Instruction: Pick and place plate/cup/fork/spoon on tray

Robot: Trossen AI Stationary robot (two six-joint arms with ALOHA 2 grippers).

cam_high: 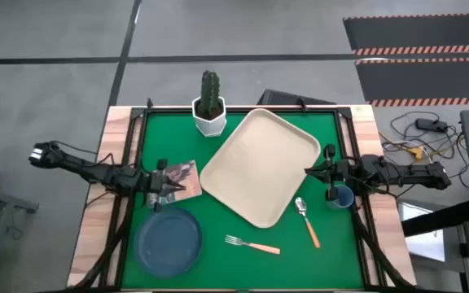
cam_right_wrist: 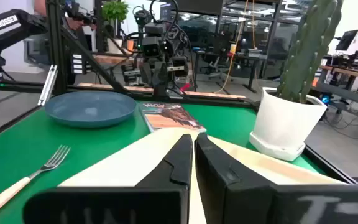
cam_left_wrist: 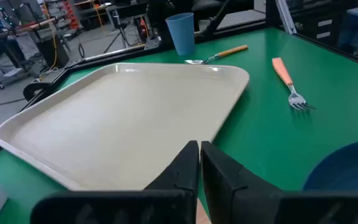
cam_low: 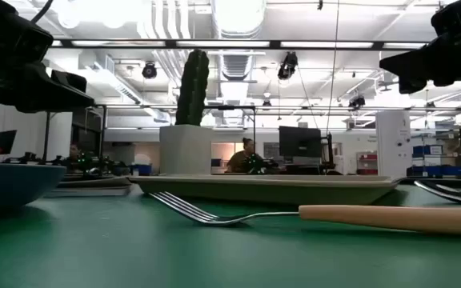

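You've got the fork (cam_high: 252,243) nearest the front edge of the green surface (cam_high: 218,260), tines pointing toward the plate (cam_high: 169,239), handle toward the right. Plate sits front-left, bare, well apart from the tray (cam_high: 259,167).

Left gripper (cam_high: 172,187) hangs just behind the plate, over the small picture card (cam_high: 181,175), fingers (cam_left_wrist: 185,165) clenched together with nothing between them (left wrist view shows only a thin slit). It faces the tray's left edge.

Spoon (cam_high: 307,220) lies just off the tray's front-right corner, bowl toward the tray, handle toward the front. Cup (cam_high: 341,197) stands upright right of the tray, beside the spoon bowl, close under the right arm.

Right gripper (cam_high: 315,171) sits at the tray's right edge, above the surface, fingers (cam_right_wrist: 182,158) clenched too, empty.

Tray lies mid-surface, turned at an angle, nothing on it. None of the four pieces is on it yet.

Farthest back: cactus (cam_high: 209,91) in a white pot (cam_high: 209,119), just off the tray's rear-left corner. A person (cam_low: 244,157) sits at a desk in the room behind (low view).
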